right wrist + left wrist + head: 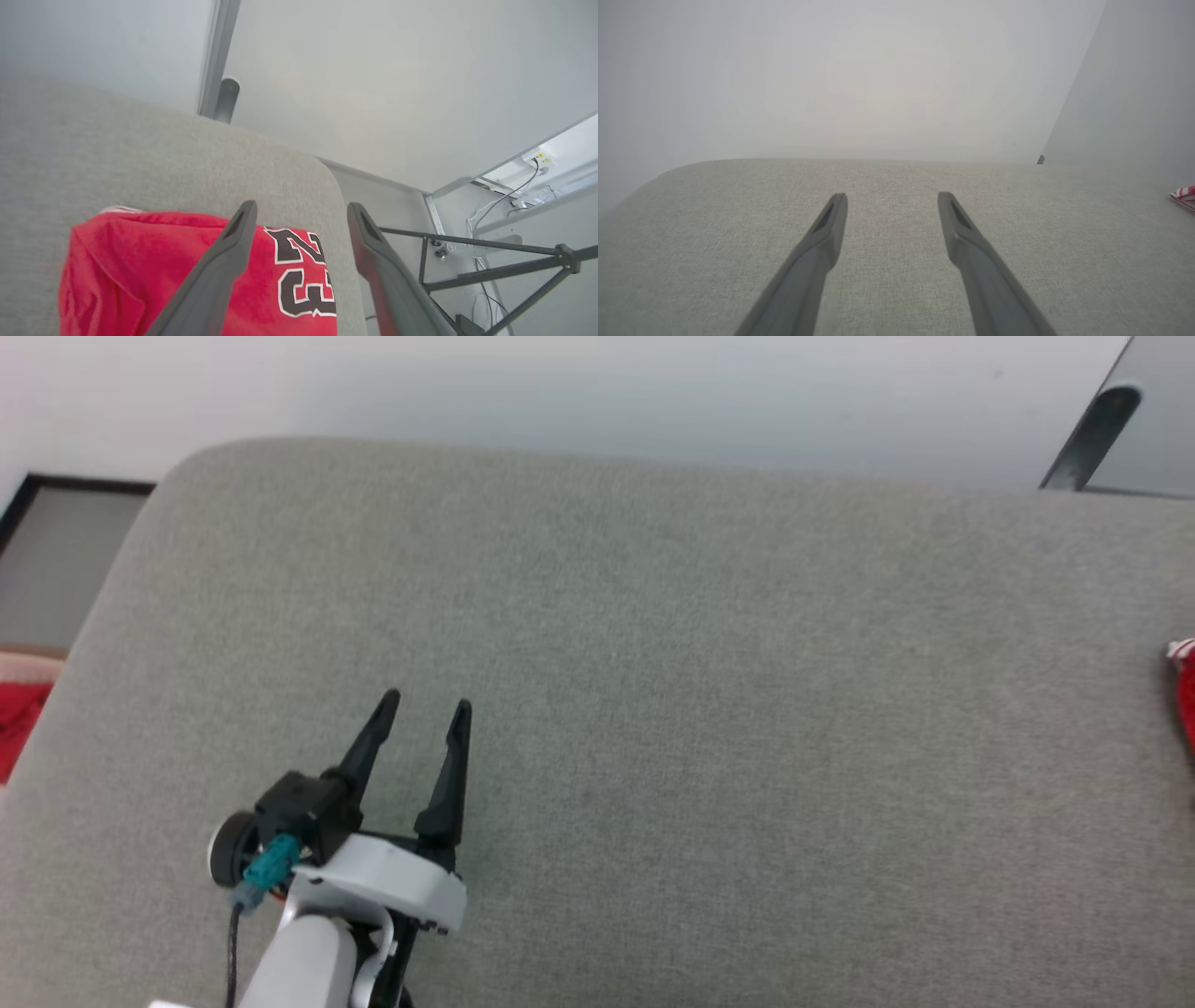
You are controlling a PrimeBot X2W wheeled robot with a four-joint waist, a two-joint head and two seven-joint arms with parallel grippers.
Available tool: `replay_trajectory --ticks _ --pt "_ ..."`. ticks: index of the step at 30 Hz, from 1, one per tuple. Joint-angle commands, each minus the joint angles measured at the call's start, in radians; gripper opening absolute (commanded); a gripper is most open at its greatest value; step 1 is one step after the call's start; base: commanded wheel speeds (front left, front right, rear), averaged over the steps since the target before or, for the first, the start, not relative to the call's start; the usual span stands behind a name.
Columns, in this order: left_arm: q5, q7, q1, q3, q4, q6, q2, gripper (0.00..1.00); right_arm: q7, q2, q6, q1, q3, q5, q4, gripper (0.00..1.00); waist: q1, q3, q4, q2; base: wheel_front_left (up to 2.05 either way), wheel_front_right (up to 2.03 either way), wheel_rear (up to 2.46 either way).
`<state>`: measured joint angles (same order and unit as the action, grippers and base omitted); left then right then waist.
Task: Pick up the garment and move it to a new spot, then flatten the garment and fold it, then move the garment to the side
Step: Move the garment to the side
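The garment (140,275), red with a black white-edged "23", lies folded on the grey padded surface near its end edge, below my right gripper (301,210). That gripper is open above it, holding nothing. A sliver of the garment (1184,681) shows at the right edge of the head view, and its striped trim (1184,193) at the right edge of the left wrist view. My left gripper (428,702) hovers open over bare grey fabric at the lower left, far from the garment; it appears again as my left gripper (892,198).
The grey padded surface (653,709) spans the head view, with a pale wall behind. A red cloth (17,714) lies off its left edge on the floor. A dark post (1092,434) stands at the back right. Metal tripod legs (495,270) and cables stand beyond the surface's end.
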<state>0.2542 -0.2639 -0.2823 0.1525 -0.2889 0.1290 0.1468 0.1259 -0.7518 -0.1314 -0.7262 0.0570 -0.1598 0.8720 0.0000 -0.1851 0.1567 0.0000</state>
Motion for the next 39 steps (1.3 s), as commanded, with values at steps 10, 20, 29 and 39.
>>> replay_trajectory --ticks 10,20,29,39 --pt "0.008 0.000 0.098 -0.053 -0.008 0.003 0.017 1.00 -0.258 0.109 0.001 0.089 0.047 -0.096 -0.130 1.00 0.0000 0.175 -0.071 0.0000 0.00 0.00 0.00" --pt "0.007 0.000 0.169 -0.111 0.005 0.003 0.026 1.00 -0.354 0.275 0.001 0.340 0.015 -0.090 -0.403 1.00 0.0000 0.238 -0.101 0.0000 0.00 0.00 0.00" --pt "0.004 0.000 0.201 -0.139 0.012 0.003 0.034 1.00 -0.356 0.433 0.001 0.577 -0.051 -0.029 -0.567 1.00 0.0000 0.258 -0.115 0.0000 0.00 0.00 0.00" --pt "0.003 0.000 0.220 -0.165 0.000 0.003 0.043 1.00 -0.353 0.489 0.001 0.661 -0.066 -0.005 -0.593 1.00 0.0000 0.269 -0.141 0.0000 0.00 0.00 0.00"
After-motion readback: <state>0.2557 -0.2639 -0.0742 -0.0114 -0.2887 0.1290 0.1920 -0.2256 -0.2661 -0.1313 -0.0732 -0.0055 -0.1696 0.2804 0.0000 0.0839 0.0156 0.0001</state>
